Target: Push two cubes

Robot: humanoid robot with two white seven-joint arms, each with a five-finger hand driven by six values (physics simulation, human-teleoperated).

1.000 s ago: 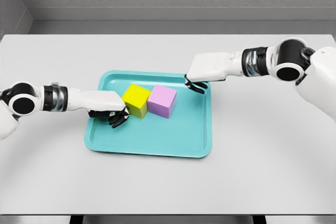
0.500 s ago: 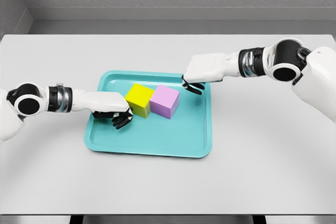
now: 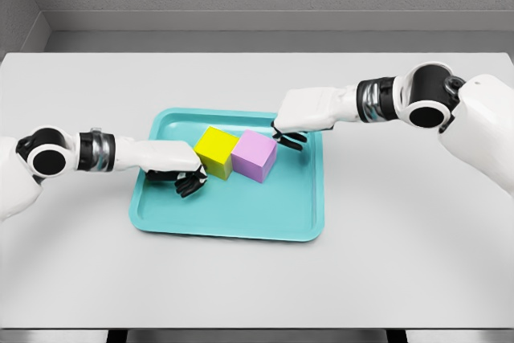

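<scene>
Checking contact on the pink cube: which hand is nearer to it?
Right. The right hand sits at the pink cube's upper right edge; the left hand is beyond the yellow cube, on its left.

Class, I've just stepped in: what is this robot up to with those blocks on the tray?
A two-armed robot is working on two cubes that sit side by side, touching, on a teal tray on a grey table. Its left hand, fingers curled, is at the left side of the yellow cube. Its right hand, fingers also curled, is beside the far right corner of the pink cube. Neither cube is gripped; the hands flank the pair from opposite sides.
</scene>
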